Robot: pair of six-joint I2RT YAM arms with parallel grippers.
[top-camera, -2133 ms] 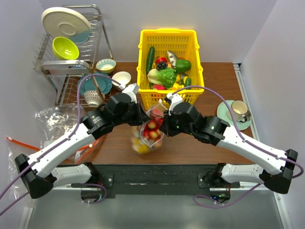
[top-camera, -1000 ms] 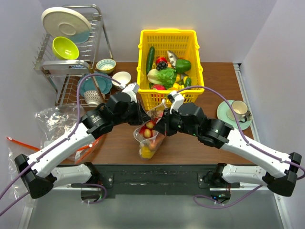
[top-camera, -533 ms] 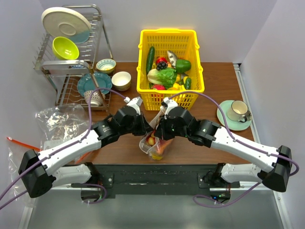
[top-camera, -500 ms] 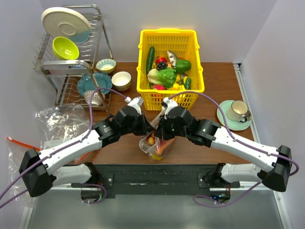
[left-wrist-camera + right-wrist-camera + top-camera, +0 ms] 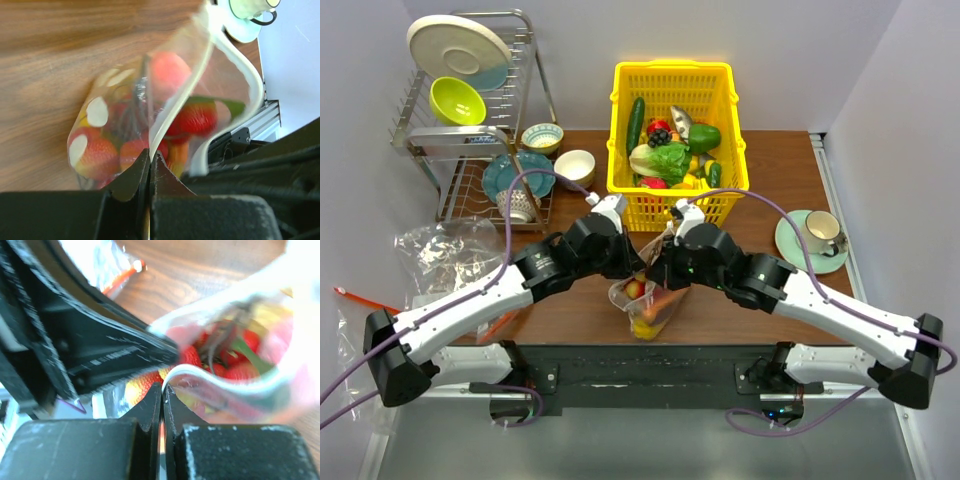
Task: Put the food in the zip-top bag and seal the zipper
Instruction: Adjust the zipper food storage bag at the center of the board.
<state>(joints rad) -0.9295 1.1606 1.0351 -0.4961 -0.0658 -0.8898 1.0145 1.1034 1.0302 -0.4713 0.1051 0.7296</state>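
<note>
The zip-top bag [image 5: 646, 306], clear with whitish dots, hangs between my two grippers just above the table's near middle. It holds the food [image 5: 640, 290]: several red, pink, orange and yellow toy pieces, also seen through the plastic in the left wrist view [image 5: 100, 155]. My left gripper [image 5: 636, 268] is shut on the zipper [image 5: 176, 100] at the bag's mouth edge, its tips [image 5: 150, 152] pinching the whitish strip. My right gripper [image 5: 662, 272] is shut on the same strip [image 5: 220, 385] from the other side, tips [image 5: 162, 386] closed. The two grippers are almost touching.
A yellow basket [image 5: 620, 120] of toy vegetables stands behind the bag. A dish rack [image 5: 420, 145] with plates and bowls is at the back left. A cup on a saucer [image 5: 817, 235] is at the right. Other clear bags [image 5: 440, 250] with a red-orange strip [image 5: 365, 300] lie at the left.
Both grippers, holding the bag, moved closer together and brought it toward the near edge. In the last half second they shifted slightly back and right. The bag's mouth has narrowed.
</note>
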